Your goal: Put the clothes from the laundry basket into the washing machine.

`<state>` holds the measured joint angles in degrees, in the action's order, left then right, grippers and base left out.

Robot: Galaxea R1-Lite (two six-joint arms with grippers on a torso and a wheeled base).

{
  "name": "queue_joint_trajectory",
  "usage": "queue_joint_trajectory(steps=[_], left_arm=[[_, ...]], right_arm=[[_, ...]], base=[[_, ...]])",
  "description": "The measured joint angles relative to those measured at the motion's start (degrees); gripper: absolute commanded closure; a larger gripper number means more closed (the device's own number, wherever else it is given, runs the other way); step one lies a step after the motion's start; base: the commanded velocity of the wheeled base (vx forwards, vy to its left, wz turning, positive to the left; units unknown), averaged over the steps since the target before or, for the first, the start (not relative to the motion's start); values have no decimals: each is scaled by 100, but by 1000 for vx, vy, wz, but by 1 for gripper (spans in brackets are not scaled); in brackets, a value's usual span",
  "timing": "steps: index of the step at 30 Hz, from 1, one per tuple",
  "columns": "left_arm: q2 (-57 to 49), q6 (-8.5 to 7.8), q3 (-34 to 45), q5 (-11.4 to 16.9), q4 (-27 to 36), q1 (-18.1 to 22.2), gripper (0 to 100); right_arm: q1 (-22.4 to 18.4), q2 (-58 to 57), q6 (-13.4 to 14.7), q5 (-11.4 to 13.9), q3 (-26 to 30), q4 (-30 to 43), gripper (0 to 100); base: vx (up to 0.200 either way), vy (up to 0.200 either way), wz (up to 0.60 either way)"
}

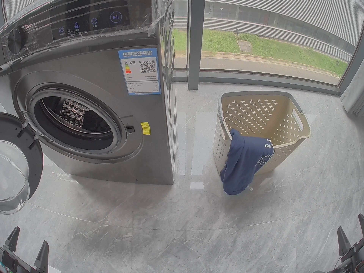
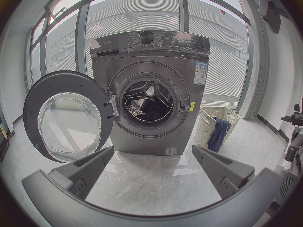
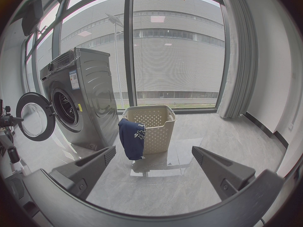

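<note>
Head camera high, wrist cameras low; common ground: washing machine, basket

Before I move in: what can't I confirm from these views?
- Laundry basket bottom: right wrist view, its own front wall hides it; head view, the blue garment covers part.
- Washing machine drum contents: left wrist view, too dark to tell.
- Door: head view, cut off by the left edge.

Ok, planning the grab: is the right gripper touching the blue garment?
Apart. The right wrist view shows floor between the right gripper and the blue garment on the laundry basket.
</note>
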<state>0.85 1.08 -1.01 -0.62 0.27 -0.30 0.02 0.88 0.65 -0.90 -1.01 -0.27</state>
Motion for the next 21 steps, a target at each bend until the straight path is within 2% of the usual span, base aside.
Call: queue_joint_trajectory(steps=[12,21], left_arm=[[5,-13,0,2,-2,0,0],[5,-27,0,-2,-2,-2,0]], right_arm=[[-2,0,1,1,0,0,0],[-2,2,1,0,0,0,0]], base=[[0,-200,0],[0,0,0]])
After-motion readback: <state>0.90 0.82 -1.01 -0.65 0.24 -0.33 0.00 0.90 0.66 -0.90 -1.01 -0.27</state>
